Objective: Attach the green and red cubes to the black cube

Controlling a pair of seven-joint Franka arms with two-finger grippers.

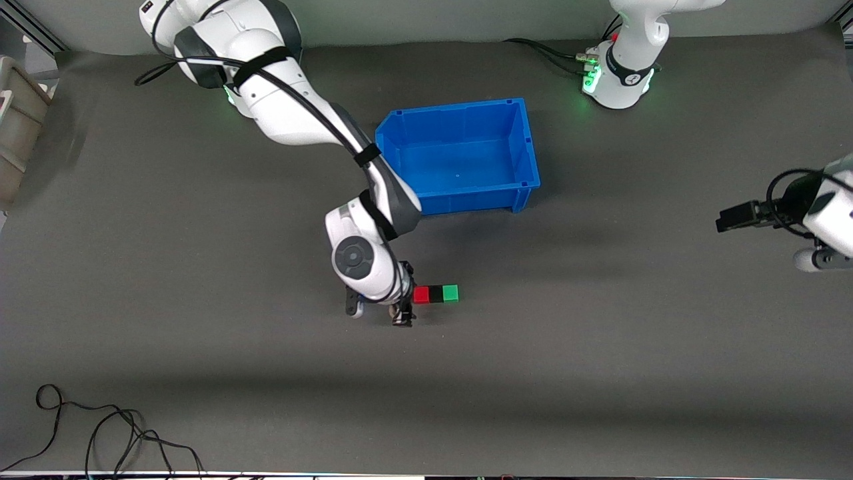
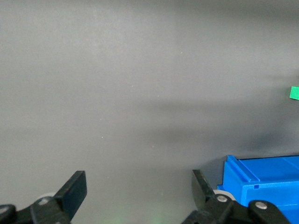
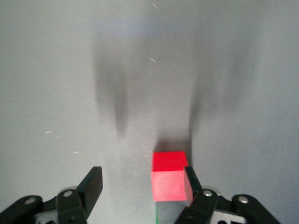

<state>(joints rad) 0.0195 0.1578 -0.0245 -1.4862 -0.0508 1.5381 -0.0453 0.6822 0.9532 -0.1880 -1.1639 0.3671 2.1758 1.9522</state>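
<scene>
The red cube [image 1: 421, 294], the black cube [image 1: 436, 294] and the green cube [image 1: 451, 293] lie side by side in one touching row on the grey mat, nearer to the front camera than the blue bin. My right gripper [image 1: 404, 295] is low at the red end of the row, open. In the right wrist view the red cube [image 3: 169, 179] sits between the open fingers of my right gripper [image 3: 142, 179], against one finger [image 3: 189, 179]; the black cube shows just below it there. My left gripper [image 1: 814, 259] waits at the left arm's end of the table, open and empty [image 2: 138, 189]. The green cube [image 2: 294, 93] shows small there.
The blue bin [image 1: 526, 143] stands open between the robot bases and the cubes; its corner shows in the left wrist view [image 2: 261, 186]. A beige box [image 1: 16, 127] stands at the right arm's end of the table. Loose black cables [image 1: 100, 433] lie at the near edge.
</scene>
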